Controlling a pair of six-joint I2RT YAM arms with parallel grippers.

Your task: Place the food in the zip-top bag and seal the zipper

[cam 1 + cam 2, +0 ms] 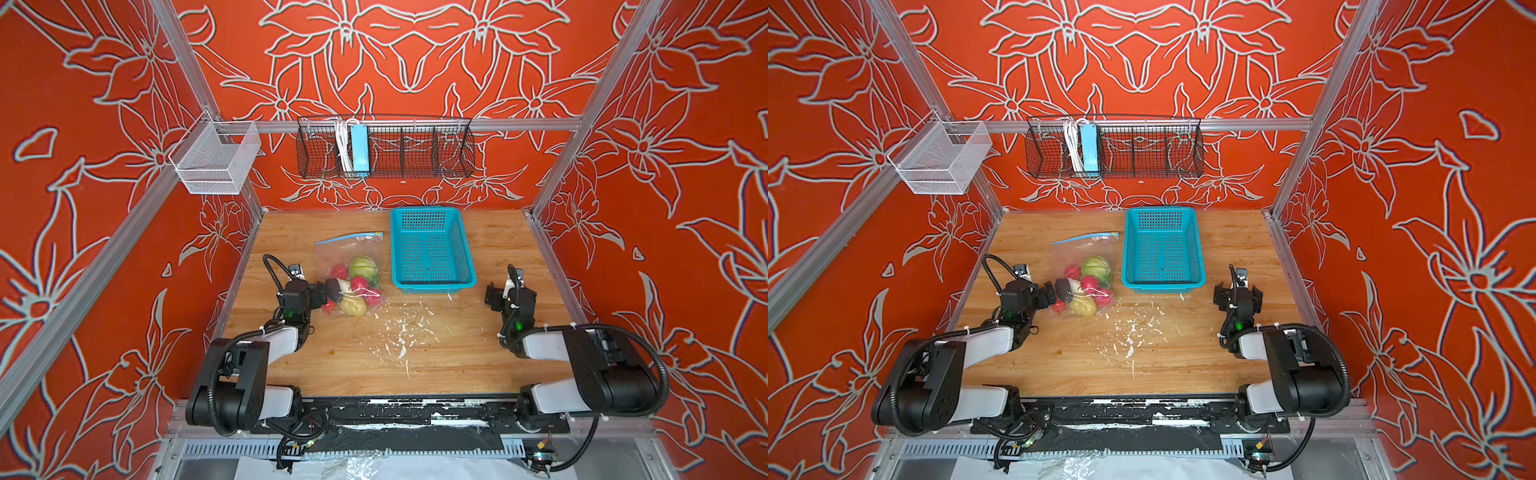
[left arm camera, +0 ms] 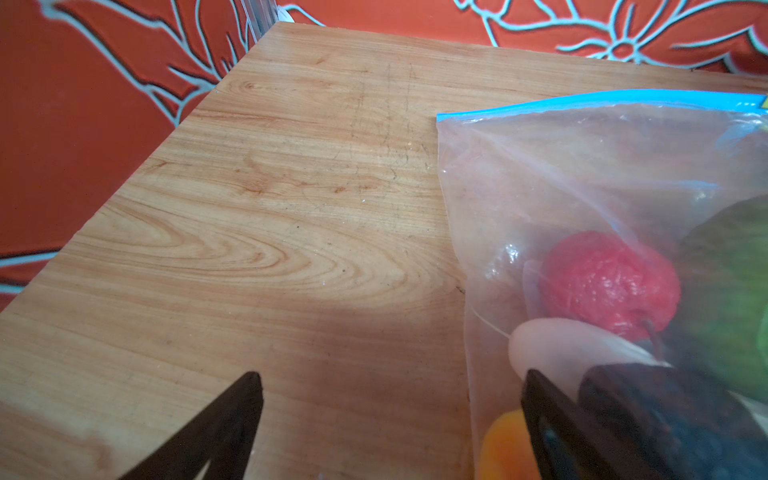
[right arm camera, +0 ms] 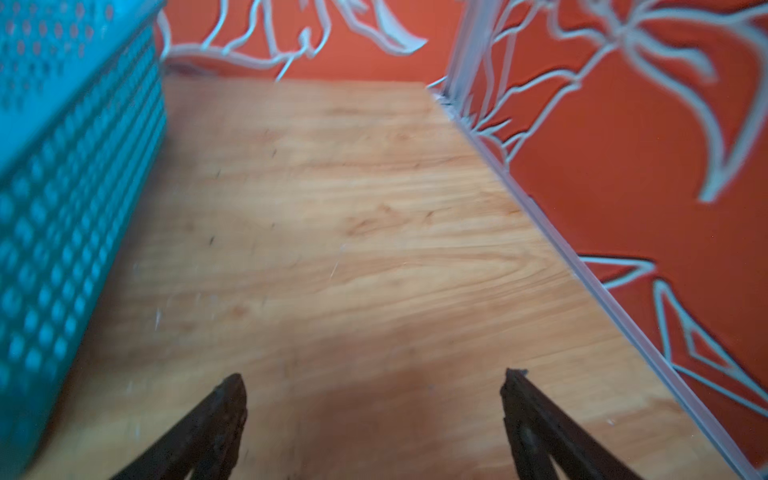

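1. Work surface. The wooden table (image 1: 415,353) carries a teal basket (image 1: 435,286) at the back, which shows nothing inside in both top views.

2. Task item. The zip-top bag (image 1: 347,253) lies flat just beside the basket, on its left in both top views. The food is grouped at the bag's near end: green cabbage (image 1: 364,269), red berries (image 1: 340,271), yellow potato (image 1: 353,305). I see no loose piece on the table. Whether the small red piece at the bag's near corner lies fully inside the film, I cannot tell.

3. Closure. The zipper (image 1: 349,238) runs along the far edge as one flat blue strip, with the yellow tab (image 1: 379,234) at the basket end. It reads as closed. A full seal cannot be confirmed from these views.

4. My grippers. My left gripper (image 2: 392,376) has its jaws spread wide and holds nothing. One finger overlaps the bag's side edge, the other is over bare wood. My right gripper (image 3: 374,377) is also spread wide and empty, over bare table on the far side of the basket, well apart from the bag.

5. Hazards.
- If my left finger touches the film, a sideways move could drag the light bag and roll the round food.
- A partly pressed zipper could split under that shifted load.
- Closing my left jaws here would pinch film, not the zipper.
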